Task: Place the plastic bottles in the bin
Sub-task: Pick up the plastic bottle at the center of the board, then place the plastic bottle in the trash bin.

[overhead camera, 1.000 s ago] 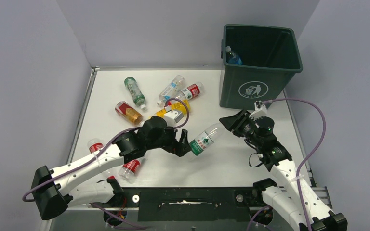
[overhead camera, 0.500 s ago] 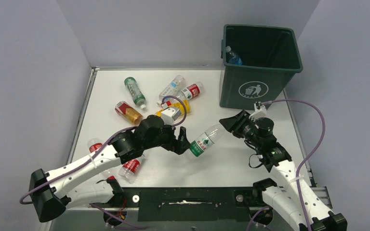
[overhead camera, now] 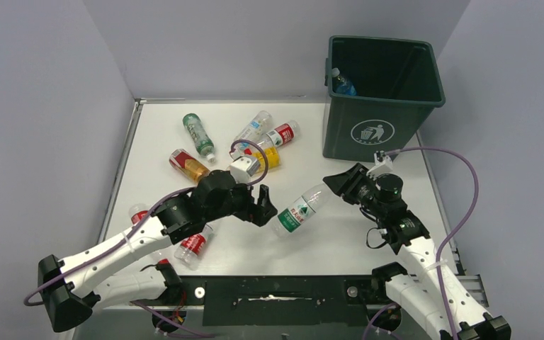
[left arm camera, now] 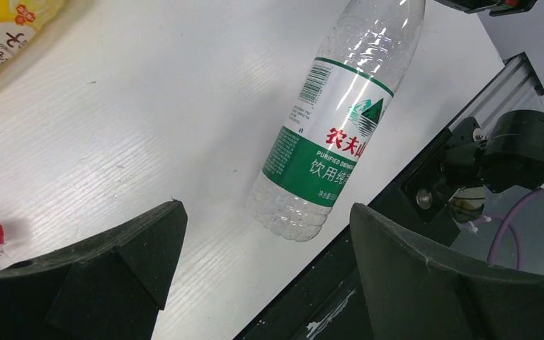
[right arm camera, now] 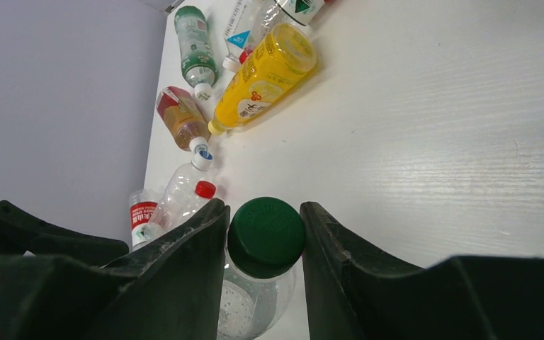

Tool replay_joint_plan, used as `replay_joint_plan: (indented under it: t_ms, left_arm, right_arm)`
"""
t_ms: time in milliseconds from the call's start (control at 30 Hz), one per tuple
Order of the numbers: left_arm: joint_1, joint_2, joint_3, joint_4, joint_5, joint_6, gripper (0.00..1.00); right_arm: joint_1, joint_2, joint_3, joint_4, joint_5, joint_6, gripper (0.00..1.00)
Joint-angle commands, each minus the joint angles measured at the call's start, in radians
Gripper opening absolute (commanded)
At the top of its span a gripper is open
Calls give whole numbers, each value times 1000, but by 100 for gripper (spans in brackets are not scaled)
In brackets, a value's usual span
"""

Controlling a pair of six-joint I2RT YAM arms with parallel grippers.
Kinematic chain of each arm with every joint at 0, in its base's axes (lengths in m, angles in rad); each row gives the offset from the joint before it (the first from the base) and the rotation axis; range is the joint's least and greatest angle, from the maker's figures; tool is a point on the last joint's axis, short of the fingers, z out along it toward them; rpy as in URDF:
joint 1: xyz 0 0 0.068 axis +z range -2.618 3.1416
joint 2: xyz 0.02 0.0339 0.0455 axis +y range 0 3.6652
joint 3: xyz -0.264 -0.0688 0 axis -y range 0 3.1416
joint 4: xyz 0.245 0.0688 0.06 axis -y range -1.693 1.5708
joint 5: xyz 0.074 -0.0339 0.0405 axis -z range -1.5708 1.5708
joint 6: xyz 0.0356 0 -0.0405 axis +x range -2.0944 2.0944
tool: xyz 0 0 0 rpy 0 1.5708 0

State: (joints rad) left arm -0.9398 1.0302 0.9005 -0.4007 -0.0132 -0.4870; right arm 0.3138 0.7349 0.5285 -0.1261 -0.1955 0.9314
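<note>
This is a robotics lab test cell. Plain grey partition walls point(overhead camera: 42, 106) box in a white wood-grain tabletop point(overhead camera: 340, 244) on three sides. Two white-and-black robot arms, left point(overhead camera: 113, 251) and right point(overhead camera: 432, 263), are bolted to a black mounting rail point(overhead camera: 276, 290) at its near edge, trailing purple cables point(overhead camera: 475, 184). Strewn on the tabletop lie small plastic drink bottles point(overhead camera: 198, 134), beside a tall dark green plastic bin point(overhead camera: 368, 134).

Overhead view faces down; both close wrist views share the green-labelled bottle point(left arm camera: 326, 149).
</note>
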Motion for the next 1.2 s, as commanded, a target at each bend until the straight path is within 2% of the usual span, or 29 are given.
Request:
replay_joint_plan:
  t_ms: [0,433,900,1167]
  left_arm:
    - [5,-63,51,5,-38,-1,87]
    - [12,-167,55,-22,-91,-4,87]
    - [13,-145,37,-16,-92,-7,87]
    - [14,-142,52,-26,-100,4,87]
  right_arm:
    - [-2,-3,79,19,22,-21,13]
    - [-2,14,103,48,16,-15,12]
    - [-2,-37,87,39,7,-3,12]
    - [-2,-21,189,4,22,-44,13]
